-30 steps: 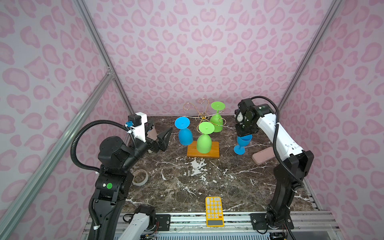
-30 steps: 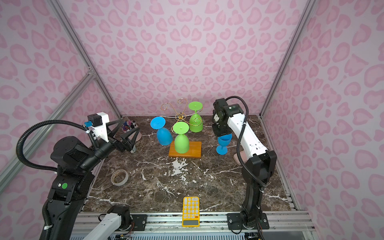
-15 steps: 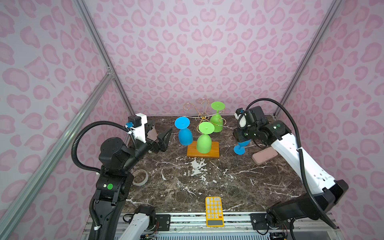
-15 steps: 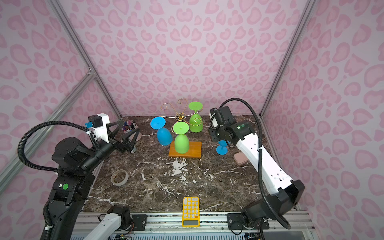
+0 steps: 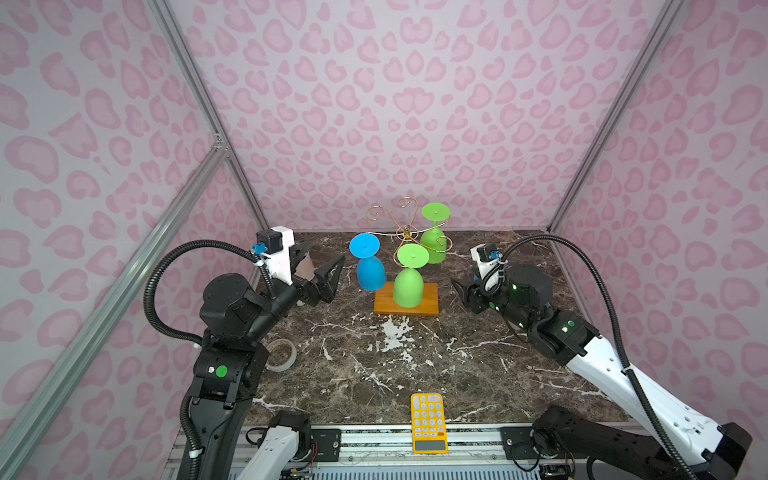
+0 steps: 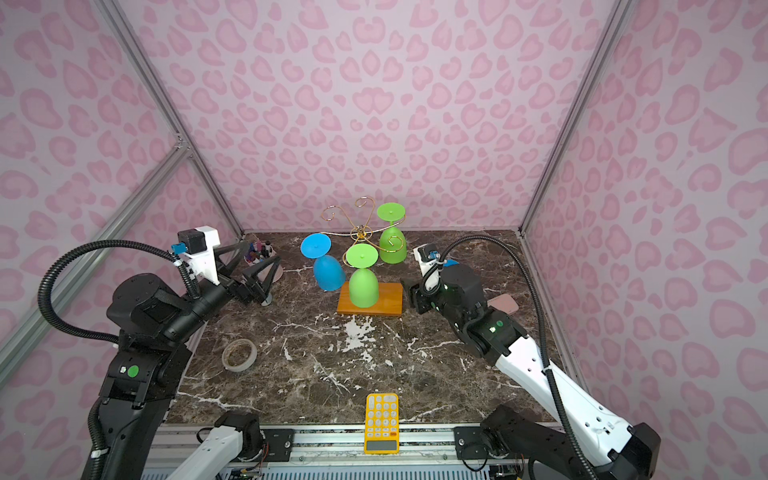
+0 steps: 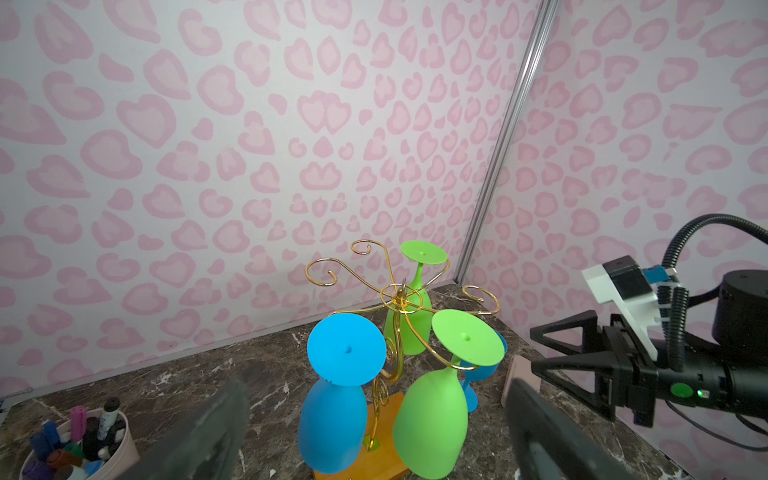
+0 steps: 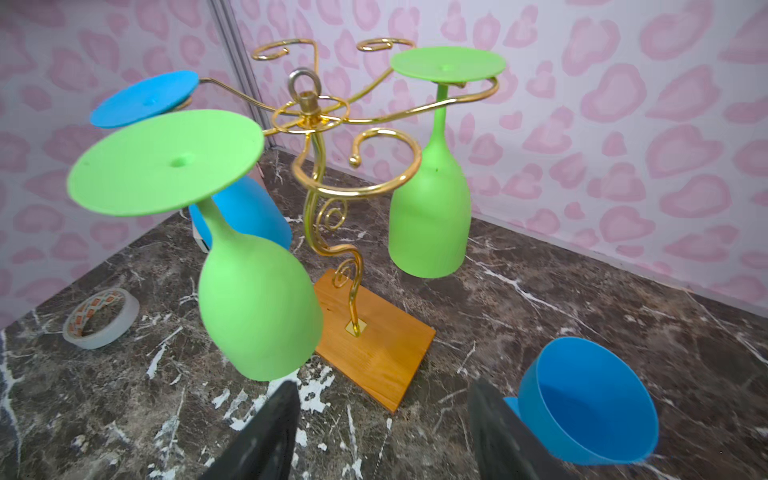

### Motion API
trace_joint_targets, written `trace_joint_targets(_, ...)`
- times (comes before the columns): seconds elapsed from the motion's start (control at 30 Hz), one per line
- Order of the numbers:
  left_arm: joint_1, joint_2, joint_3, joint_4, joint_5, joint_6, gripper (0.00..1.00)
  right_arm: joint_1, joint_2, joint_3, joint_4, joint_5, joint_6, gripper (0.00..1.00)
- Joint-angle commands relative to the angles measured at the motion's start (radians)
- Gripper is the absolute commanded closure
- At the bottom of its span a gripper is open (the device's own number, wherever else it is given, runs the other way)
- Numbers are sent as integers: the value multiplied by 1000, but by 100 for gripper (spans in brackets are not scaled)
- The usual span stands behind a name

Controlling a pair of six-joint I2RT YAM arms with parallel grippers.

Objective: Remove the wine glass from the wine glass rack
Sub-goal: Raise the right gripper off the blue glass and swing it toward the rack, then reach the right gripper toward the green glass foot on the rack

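Note:
The wine glass rack (image 5: 406,300), gold wire on an orange-brown wooden base, stands at the back middle of the marble table. Three wine glasses hang upside down from it: a blue one (image 5: 370,270), a green one in front (image 5: 409,286) and a green one behind (image 5: 434,245). A further blue wine glass (image 8: 582,399) stands upright on the table just right of the rack, beside my right gripper (image 8: 382,436). That gripper (image 5: 463,293) is open and empty, well above the table, and faces the rack. My left gripper (image 5: 318,270) hangs wide open and empty, left of the hanging blue glass.
A tape roll (image 5: 282,353) lies at the left beside the left arm. A yellow calculator (image 5: 428,422) sits at the front edge. A cup of markers (image 7: 79,444) stands in the back left corner. A flat pink object (image 6: 505,303) lies behind the right arm.
My right gripper opened off the upright blue glass and drew back from it. It rose to the right of the rack. The left arm has not moved.

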Motion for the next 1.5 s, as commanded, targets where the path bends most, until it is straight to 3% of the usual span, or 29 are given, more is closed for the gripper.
trace_joint_targets(0.0,0,-1,-14,23,-10,-15,3,12,-47,-91,214,-54,40,36)
trace_joint_targets(0.2,0,5,-34,24,-26,-37,2,80,-43,-201,435,-61,47,39)
trace_joint_targets(0.43,0,-2,-45,37,-38,-53,3,135,66,-203,606,1,46,41)
trace_joint_targets(0.97,0,1,-71,37,-53,-92,3,142,242,-119,699,-54,42,42)
trace_joint_targets(1.47,0,-17,-85,20,-69,-90,3,149,332,-63,736,-24,17,43)
